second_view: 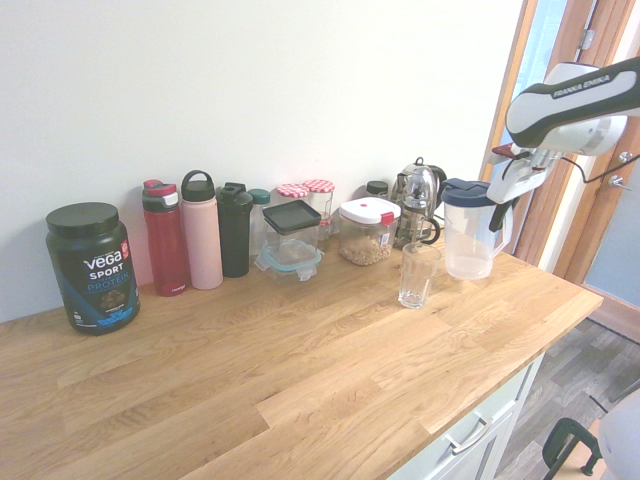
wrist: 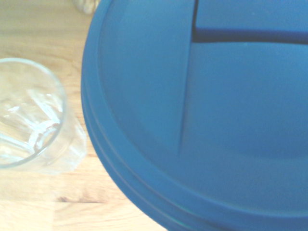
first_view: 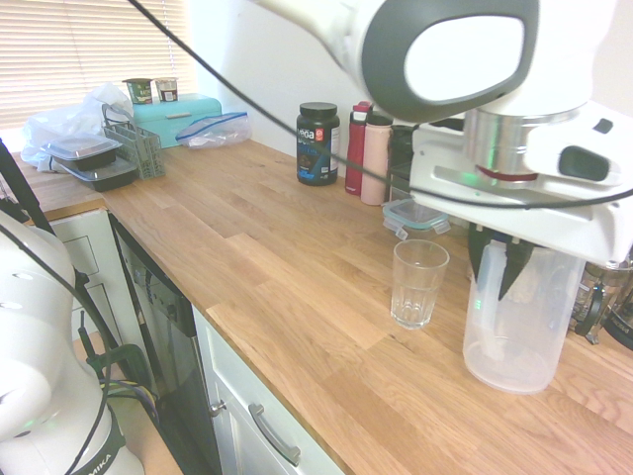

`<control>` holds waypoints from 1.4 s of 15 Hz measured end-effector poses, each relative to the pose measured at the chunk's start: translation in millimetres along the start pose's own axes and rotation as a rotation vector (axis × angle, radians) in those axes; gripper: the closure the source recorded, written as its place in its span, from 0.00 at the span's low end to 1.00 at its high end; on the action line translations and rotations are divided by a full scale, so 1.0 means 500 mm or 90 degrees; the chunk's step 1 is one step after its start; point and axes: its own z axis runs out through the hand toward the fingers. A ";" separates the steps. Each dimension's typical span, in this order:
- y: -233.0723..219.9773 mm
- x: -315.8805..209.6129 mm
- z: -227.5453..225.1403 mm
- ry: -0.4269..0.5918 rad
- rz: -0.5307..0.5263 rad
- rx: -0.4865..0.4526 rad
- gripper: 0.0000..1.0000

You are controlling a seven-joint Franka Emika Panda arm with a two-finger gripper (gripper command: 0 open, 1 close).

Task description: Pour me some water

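1. First exterior view: my gripper (first_view: 499,265) straddles the pitcher (first_view: 514,327) handle; grip unclear. The glass (first_view: 416,283) stands just beside it.
2. Second exterior view: pitcher (second_view: 468,230) upright, just above the counter (second_view: 300,370).
3. Wrist view: blue lid (wrist: 202,110), glass (wrist: 29,115) alongside.

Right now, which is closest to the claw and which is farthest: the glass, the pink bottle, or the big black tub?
Going by the second exterior view, with the claw at the jug's handle:
1. Glass, just beside the jug.
2. Pink bottle, by the wall among the bottles.
3. Black tub, at the far end of the counter.
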 end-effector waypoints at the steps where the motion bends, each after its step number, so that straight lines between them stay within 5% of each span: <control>1: 0.008 -0.026 -0.015 0.022 0.015 0.014 1.00; 4: 0.017 -0.121 -0.053 0.051 0.036 0.037 1.00; 10: -0.051 -0.324 -0.151 0.011 0.008 0.043 1.00; 21: -0.578 -0.686 -0.104 -0.006 -0.092 0.136 1.00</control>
